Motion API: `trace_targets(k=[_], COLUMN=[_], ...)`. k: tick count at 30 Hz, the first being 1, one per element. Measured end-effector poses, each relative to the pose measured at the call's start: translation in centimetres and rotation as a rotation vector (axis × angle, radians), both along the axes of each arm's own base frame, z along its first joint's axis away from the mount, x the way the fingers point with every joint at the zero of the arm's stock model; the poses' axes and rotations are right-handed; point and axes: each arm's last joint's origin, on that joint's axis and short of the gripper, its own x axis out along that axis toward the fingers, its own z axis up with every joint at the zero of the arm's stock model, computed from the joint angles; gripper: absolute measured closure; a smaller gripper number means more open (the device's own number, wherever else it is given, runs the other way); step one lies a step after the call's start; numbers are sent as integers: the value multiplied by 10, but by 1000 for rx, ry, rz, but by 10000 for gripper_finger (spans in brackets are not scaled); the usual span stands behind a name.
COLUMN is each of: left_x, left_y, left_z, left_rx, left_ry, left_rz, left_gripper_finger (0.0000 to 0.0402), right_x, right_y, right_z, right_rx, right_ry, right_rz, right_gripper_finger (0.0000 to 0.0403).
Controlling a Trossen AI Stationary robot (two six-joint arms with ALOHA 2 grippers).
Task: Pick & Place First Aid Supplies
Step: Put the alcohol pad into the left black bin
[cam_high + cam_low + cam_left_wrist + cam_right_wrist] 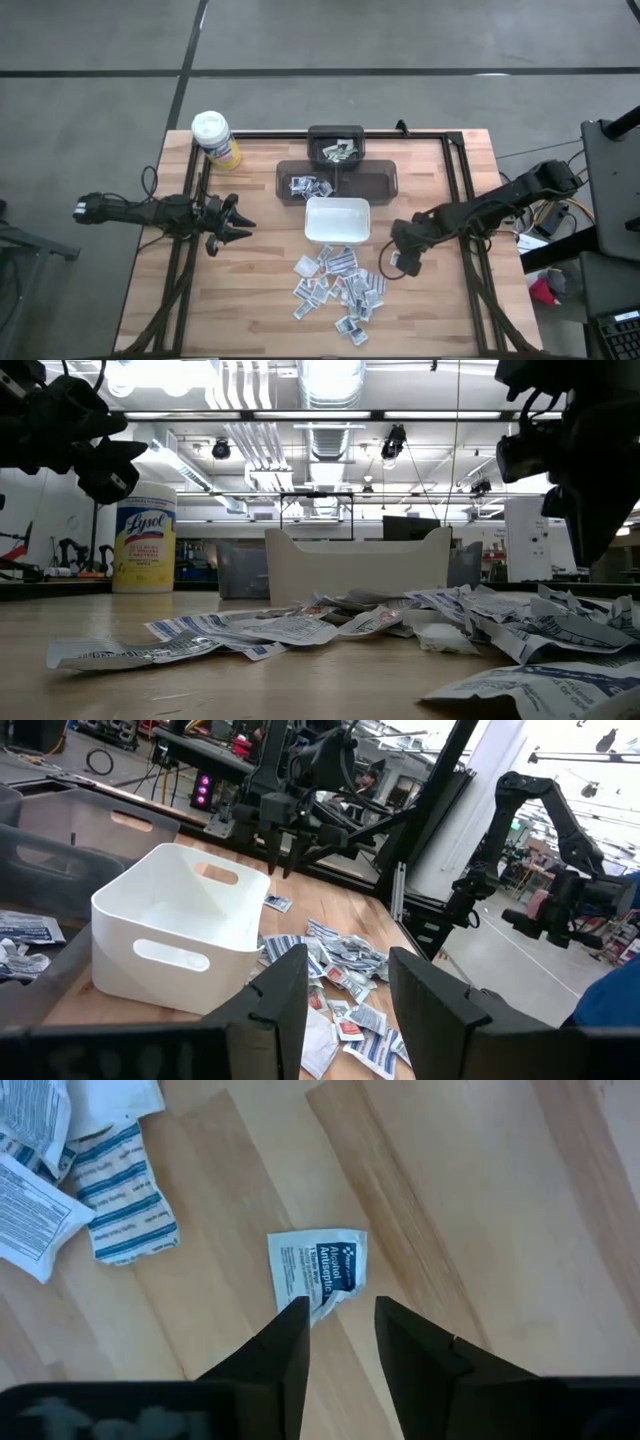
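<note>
From above, the first aid packets (335, 285) lie scattered on the desk (250, 300) toward its front edge, just in front of the white dish (337, 220). The right gripper (388, 266) hangs over the right fringe of that scatter, near a single packet (372, 274). The left gripper (243, 226) hovers nearer the desk's left edge, well apart from the packets, fingers parted and empty.

At table height, the packets (380, 622) lie flat across the desk in front of the dish (355, 565), with a yellow canister (145, 550) behind on the left.

The left wrist view shows its parted fingers (285, 1005) holding nothing, the dish (175, 935) and the packets (345, 975) beyond.

The right wrist view shows one antiseptic packet (318, 1272) lying on the wood directly ahead of the right gripper (340, 1315), whose fingers stand apart with nothing between them; the packet's near edge meets one fingertip (297, 1312).
</note>
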Motion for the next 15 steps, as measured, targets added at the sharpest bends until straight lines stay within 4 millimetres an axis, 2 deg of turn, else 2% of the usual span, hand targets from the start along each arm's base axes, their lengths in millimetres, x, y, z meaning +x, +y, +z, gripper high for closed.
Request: trace_targets(k=[15], left_x=[0], left_y=[0], left_z=[-1], left_rx=[26], left_ry=[1], left_rz=[-2], left_gripper_finger=[266], right_x=[18], right_y=[5], right_z=[-36], right_rx=[-29], right_ry=[161], right_rz=[-15], right_gripper_finger=[284])
